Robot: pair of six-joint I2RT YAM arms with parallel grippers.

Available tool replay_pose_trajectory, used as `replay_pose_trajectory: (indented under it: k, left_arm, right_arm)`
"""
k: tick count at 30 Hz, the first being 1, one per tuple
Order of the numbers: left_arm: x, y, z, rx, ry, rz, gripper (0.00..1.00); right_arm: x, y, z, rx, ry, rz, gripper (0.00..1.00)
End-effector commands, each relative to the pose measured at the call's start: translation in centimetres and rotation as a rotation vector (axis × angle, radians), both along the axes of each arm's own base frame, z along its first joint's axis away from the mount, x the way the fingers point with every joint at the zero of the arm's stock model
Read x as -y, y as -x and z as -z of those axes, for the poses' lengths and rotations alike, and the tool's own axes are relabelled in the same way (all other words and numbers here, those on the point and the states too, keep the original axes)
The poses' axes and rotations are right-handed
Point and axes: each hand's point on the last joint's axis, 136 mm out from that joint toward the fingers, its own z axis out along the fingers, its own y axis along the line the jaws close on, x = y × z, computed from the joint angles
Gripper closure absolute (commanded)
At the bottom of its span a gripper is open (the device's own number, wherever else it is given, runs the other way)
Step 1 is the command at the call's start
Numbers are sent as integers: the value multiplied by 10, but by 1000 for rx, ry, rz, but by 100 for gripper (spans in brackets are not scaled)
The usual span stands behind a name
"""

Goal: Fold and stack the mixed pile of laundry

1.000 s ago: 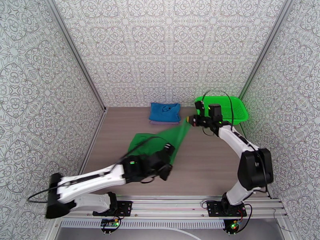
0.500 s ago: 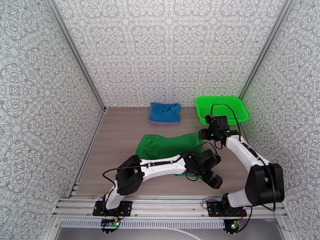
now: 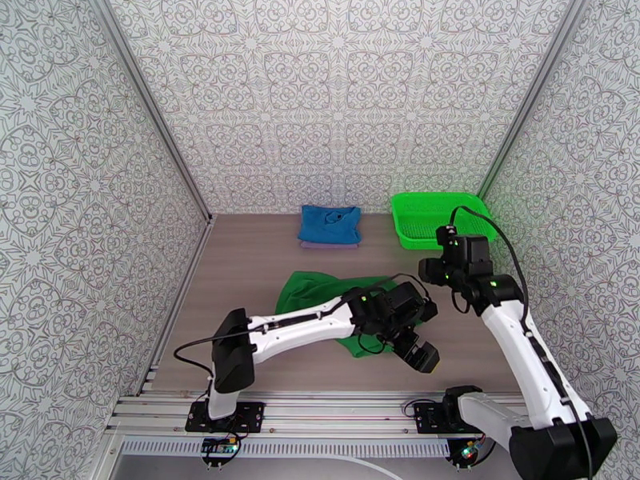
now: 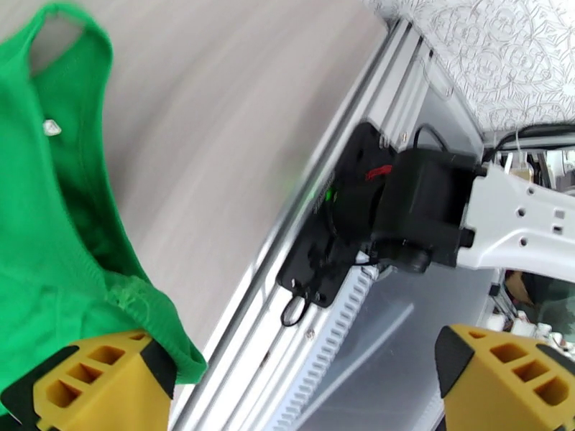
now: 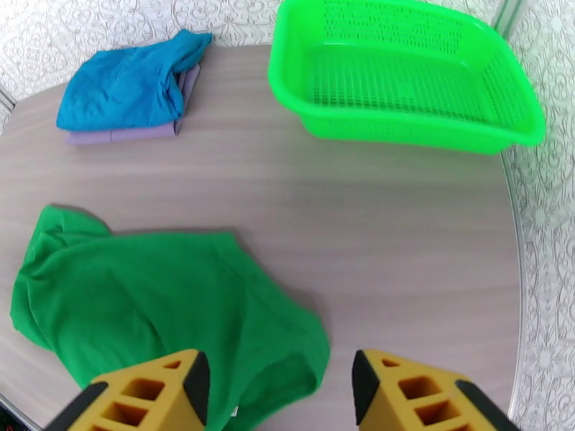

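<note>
**The green top could get dragged or end up lumpy**

Both of my grippers are holding nothing right now. The left gripper [image 4: 298, 382] has its fingers very wide apart. The right gripper [image 5: 280, 396] has its fingers apart too.

The green top [image 5: 144, 303] lies in the middle of the table [image 5: 402, 267]. It is bunched up at its left end and is not flat. The blue shirt [image 5: 122, 80] sits folded on the purple-grey cloth [image 5: 122, 133] at the far edge. The basket [image 5: 402, 134] is to their right.

Here is what worries me:
- **The hem:** It lies right by one of the left fingers [image 4: 93, 386], and I can't tell if it touches. If I pull that arm away fast, the finger could hook the hem and drag the top along.
- **The arms:** My left arm reaches across the top toward the right, near my right arm. A careless move could make them bump.
- **The fold:** If I fold the top without smoothing it first, it will come out lumpy. A lumpy fold may slide off the far stack or push it crooked.
</note>
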Motion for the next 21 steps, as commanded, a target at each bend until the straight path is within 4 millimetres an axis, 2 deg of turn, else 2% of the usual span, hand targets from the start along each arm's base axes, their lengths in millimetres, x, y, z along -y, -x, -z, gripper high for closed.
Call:
replay_pose_trajectory:
  k: [1,2,4,6,8,12,14,18,21]
  left_arm:
    - [-18,16,63,-61,-285,38,1]
    - [-27,11,78,-10,-386,27,1]
    - [-54,-10,96,151,-610,-18,1]
    - [-66,-25,93,265,-695,-67,1]
    - [-67,-38,78,361,-689,-129,1]
    - [-69,-57,34,478,-603,-240,1]
    - [-82,-67,6,499,-548,-303,1]
    - [-141,-99,-33,455,-435,-472,1]
    - [-193,-124,-47,352,-286,-613,1]
  right_arm:
    - [9,14,22,-82,16,48,44]
    - [10,14,24,-89,18,56,44]
    - [12,16,26,-95,18,67,44]
    - [12,17,26,-90,17,73,44]
    - [13,17,24,-85,17,82,44]
    - [9,18,24,-97,-4,66,47]
    - [1,24,29,-124,-39,40,51]
    - [-23,51,50,-192,-125,-27,55]
    - [-55,80,69,-248,-168,-114,57]
